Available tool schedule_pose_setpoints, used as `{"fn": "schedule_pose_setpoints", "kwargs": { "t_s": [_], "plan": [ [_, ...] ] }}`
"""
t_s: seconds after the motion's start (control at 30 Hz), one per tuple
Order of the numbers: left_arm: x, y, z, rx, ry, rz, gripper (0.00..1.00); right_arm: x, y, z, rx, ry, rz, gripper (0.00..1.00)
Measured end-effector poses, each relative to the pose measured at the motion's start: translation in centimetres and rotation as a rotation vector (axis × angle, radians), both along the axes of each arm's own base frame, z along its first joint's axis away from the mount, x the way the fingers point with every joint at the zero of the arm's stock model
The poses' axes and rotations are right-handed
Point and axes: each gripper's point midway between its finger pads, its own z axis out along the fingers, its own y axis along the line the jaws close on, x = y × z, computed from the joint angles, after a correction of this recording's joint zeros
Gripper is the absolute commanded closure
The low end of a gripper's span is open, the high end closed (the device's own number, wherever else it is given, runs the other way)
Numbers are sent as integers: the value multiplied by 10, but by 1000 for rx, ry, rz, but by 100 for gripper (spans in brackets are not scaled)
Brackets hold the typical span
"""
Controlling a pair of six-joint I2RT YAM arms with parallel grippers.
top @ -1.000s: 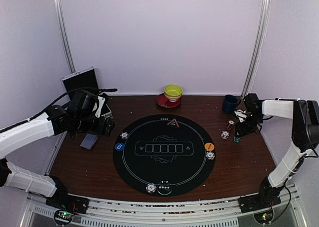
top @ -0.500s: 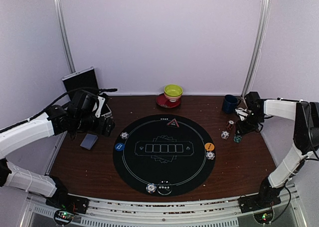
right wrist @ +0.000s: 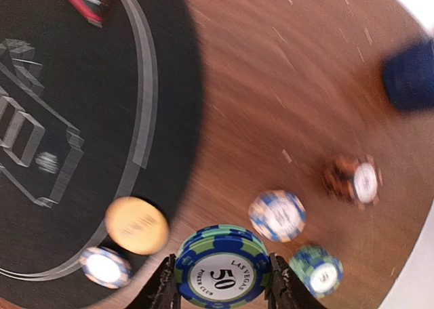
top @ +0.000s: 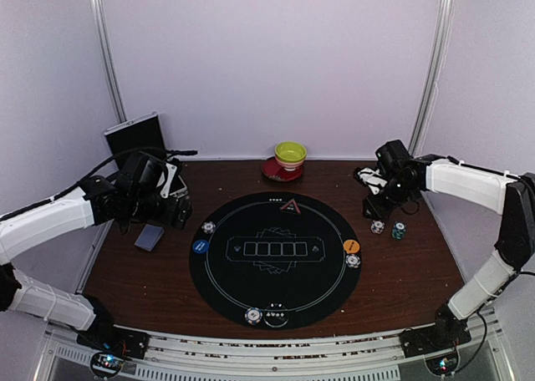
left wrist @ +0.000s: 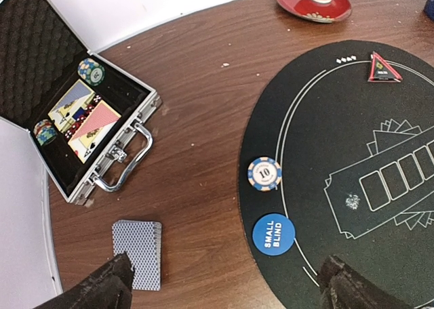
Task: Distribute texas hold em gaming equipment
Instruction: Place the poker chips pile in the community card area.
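Observation:
My right gripper [right wrist: 222, 285] is shut on a small stack of green-and-blue poker chips [right wrist: 222, 267], marked 50, and holds it above the wood near the round black mat's right edge [top: 338, 222]. In the top view this gripper [top: 374, 205] hangs over the loose chips. Below it lie a white-blue chip [right wrist: 277, 215], a green chip [right wrist: 315, 270] and a red-white chip [right wrist: 352, 179]. The orange button disc [right wrist: 137, 225] sits on the mat. My left gripper [left wrist: 227, 292] is open above the wood, with the card deck [left wrist: 137, 253] by its left finger and the blue button disc [left wrist: 273, 234] near it.
An open metal case [left wrist: 115, 143] with cards and chips stands at the far left. The yellow-green bowl [top: 290, 154] on its red saucer sits at the back. A dark blue mug [right wrist: 410, 75] is at the back right. More chips [top: 253, 316] and a red triangle marker [top: 289, 205] lie on the mat.
My right gripper has swung left and back from the loose chips toward the mat's right edge, carrying the chip stack. The left arm has not moved.

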Motion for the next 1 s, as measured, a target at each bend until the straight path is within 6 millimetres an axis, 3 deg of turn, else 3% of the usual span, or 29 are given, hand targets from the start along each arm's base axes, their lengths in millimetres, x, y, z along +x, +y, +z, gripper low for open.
{"fn": "schedule_pose_setpoints", "kwargs": {
  "t_s": [0.17,0.27,0.57,0.73,0.9,1.0],
  "plan": [
    [5,10,0,2,0,33,2,16,97,40,20,-76,197,67],
    [5,18,1,4,-8,54,2,25,151,47,20,-97,285,67],
    [3,42,23,-19,-86,121,2,16,290,1,-23,-58,509,67],
    [6,46,25,-24,-95,137,2,-1,337,-30,-31,-37,587,67],
    [7,47,24,-29,-93,139,2,-19,357,-55,-43,-7,634,67],
    [7,46,25,-39,-94,135,2,-25,359,-65,-53,13,646,66]
  ]
}}
